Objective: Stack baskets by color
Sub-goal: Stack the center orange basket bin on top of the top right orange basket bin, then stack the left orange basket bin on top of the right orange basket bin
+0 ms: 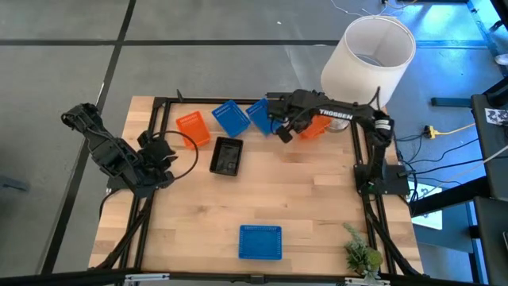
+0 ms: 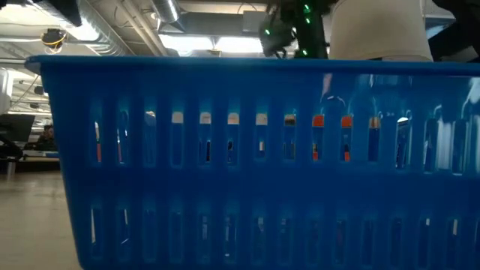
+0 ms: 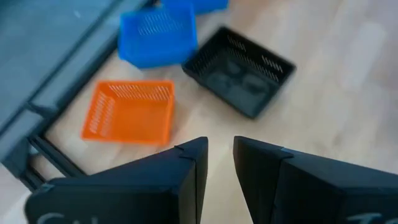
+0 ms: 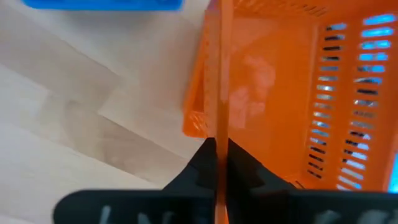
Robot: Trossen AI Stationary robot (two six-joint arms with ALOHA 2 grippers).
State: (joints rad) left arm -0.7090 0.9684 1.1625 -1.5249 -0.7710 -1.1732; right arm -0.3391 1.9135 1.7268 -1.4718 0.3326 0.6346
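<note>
Progress: early, I see no stack finished | right gripper (image 4: 217, 163) pinching orange basket (image 4: 280, 87) wall at 1 o'clock (tilted) | left gripper (image 3: 217, 163) slightly spread, idle at 9 | blue basket (image 1: 260, 241) alone at 6, others scattered at 12

The bench (image 1: 302, 199) is a pale wooden top inside a black frame. Near its far edge, left of the middle, an orange basket (image 1: 193, 129) rests beside a blue basket (image 1: 231, 117), with a second blue basket (image 1: 259, 116) just right of that. A black basket (image 1: 227, 156) lies slightly nearer the centre. Another blue basket (image 1: 260, 241) sits alone at the near edge. A small green plant (image 1: 361, 256) occupies the near right corner.
</note>
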